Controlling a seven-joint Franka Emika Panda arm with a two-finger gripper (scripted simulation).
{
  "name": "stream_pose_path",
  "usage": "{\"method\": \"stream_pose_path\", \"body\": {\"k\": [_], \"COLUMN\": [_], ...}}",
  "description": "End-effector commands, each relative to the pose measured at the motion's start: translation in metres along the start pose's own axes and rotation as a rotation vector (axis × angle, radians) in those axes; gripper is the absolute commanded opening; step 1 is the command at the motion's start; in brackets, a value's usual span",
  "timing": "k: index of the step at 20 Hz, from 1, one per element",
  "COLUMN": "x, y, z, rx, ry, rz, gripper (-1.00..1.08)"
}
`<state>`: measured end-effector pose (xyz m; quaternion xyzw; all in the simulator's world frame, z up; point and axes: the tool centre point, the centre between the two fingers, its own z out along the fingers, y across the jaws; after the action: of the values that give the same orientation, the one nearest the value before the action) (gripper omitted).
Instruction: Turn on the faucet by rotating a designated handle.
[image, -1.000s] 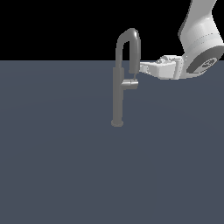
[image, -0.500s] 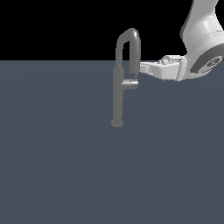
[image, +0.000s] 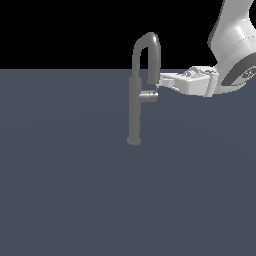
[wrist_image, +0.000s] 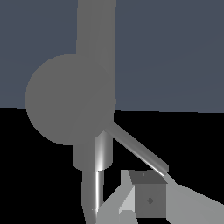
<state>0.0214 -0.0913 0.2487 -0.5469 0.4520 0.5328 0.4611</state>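
The faucet (image: 134, 107) is a slim grey post on a small round base, with a gooseneck spout curving over its top. The handle (image: 149, 96) is a short grey stub jutting from the post toward the exterior view's right. My gripper (image: 160, 86) reaches in level from the exterior view's right, its tips just above and beside the stub's end, under the spout end. In the wrist view the faucet (wrist_image: 96, 43) fills the frame. The handle's thin lever pin (wrist_image: 138, 148) slants down to one of my fingers (wrist_image: 149, 200). The jaws look shut, with nothing between them.
The faucet stands on a flat dark blue-grey surface (image: 100, 200). My white arm (image: 234, 47) comes down at the exterior view's upper right. The spout end (image: 153, 77) hangs close above my fingertips.
My gripper has sunk slightly and edged toward the handle. The faucet and handle look unchanged.
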Motion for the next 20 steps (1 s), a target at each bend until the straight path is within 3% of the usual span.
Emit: {"method": "stream_pose_path", "body": {"k": [1,5,6,7,14,15,16,20], "x": [0.012,0.032,0.032,0.013,0.067,0.067,0.040,0.061], "y": [0.008,0.020,0.020,0.011,0.023,0.023,0.014,0.012], "z": [0.000,0.000,0.000,0.000,0.000,0.000,0.000,0.000], "rx": [0.000,-0.001,-0.001,-0.003,-0.001,-0.001,-0.009,-0.006], "ry": [-0.004,-0.006,-0.006,0.003,-0.007,-0.007,0.001,-0.002], "rz": [0.010,0.018,0.018,-0.012,0.019,0.019,-0.020,-0.005], "gripper": [-1.00,-1.00,-1.00,-1.00,-1.00,-1.00,-1.00,-1.00]}}
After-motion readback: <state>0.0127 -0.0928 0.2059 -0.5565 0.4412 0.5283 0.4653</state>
